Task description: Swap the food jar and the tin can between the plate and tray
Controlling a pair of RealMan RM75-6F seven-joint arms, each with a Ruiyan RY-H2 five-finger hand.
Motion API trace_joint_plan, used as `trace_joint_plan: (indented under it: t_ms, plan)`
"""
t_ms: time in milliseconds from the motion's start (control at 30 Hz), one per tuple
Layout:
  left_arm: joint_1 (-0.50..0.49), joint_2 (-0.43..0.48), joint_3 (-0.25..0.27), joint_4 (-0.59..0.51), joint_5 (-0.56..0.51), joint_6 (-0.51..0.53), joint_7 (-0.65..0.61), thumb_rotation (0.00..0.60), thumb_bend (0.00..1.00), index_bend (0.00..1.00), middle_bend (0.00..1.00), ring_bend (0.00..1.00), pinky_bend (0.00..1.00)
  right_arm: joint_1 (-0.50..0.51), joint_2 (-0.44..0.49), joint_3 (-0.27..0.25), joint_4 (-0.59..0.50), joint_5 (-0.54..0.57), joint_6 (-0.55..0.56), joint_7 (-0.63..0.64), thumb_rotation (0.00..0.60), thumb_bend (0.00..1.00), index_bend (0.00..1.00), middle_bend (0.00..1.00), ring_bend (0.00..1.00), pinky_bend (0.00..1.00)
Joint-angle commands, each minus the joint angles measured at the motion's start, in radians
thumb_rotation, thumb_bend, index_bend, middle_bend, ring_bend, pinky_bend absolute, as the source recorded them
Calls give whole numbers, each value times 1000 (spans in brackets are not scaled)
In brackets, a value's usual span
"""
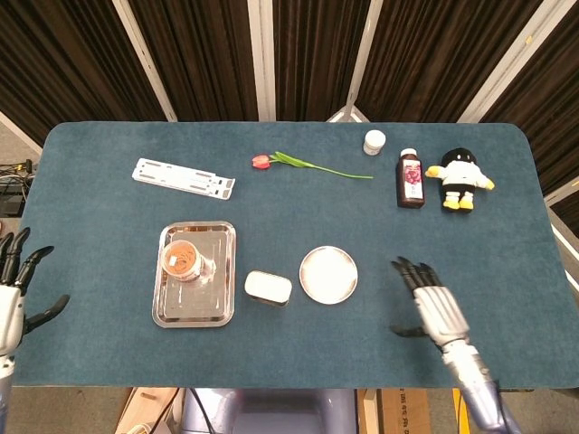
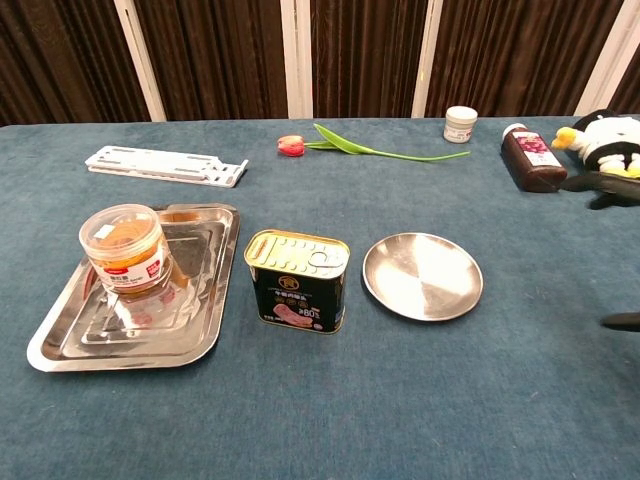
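- Food jar (image 2: pixel 123 248): upright on the far left part of the tray (image 2: pixel 60 340), held by nothing.
- Tin can (image 2: pixel 297 279): upright on the bench (image 1: pixel 380 208), between the tray and the plate (image 2: pixel 422 276), on neither. The plate is bare.
- Right robot hand (image 1: pixel 434 306): over the bench right of the plate, fingers spread, holding nothing. In the chest view only dark fingertips show at the right edge.
- Left robot hand (image 1: pixel 11 294): at the far left edge of the head view, well apart from the tray, fingers spread and empty.
- Step in hand, as a judgement: the jar seems placed, so the can should go to the plate. Bring your right robot hand to the can from its right side, close across its broad faces, lift straight up, and set it flat at the plate's middle.
- Risk: the can is tall on a small base, so a glancing touch may tip it.
- Writing: the can's dark label shows "≥80%" and a food picture; other print is too small to read. The jar carries a red-and-white label, unreadable.
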Motion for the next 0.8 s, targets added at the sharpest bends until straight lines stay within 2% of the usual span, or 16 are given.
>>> trace_joint_plan:
  t_ms: [33, 167, 367, 533, 800]
  plan:
    - [16, 26, 9, -20, -19, -41, 18, 600, 107, 227, 30, 0, 64, 113, -59, 57, -205, 147, -100, -244, 600, 6, 8, 50, 114, 0]
    - [13, 22, 6, -15, -9, -63, 48, 600, 108, 226, 29, 0, 60, 178, -156, 103, -256, 308, -75, -410, 600, 5, 8, 50, 114, 0]
    - [16, 13, -3, -16, -14, -93, 78, 600, 110, 225, 29, 0, 48, 280, -272, 145, -269, 502, -41, -554, 600, 6, 26, 71, 134, 0]
    - [30, -9, -35, -2, -24, -66, 108, 600, 129, 216, 27, 0, 30, 350, -375, 175, -218, 585, 15, -623, 600, 6, 61, 113, 176, 0]
    - [43, -13, -55, -3, -35, -71, 82, 600, 129, 214, 25, 0, 27, 410, -511, 197, -83, 639, 79, -639, 600, 6, 116, 167, 235, 0]
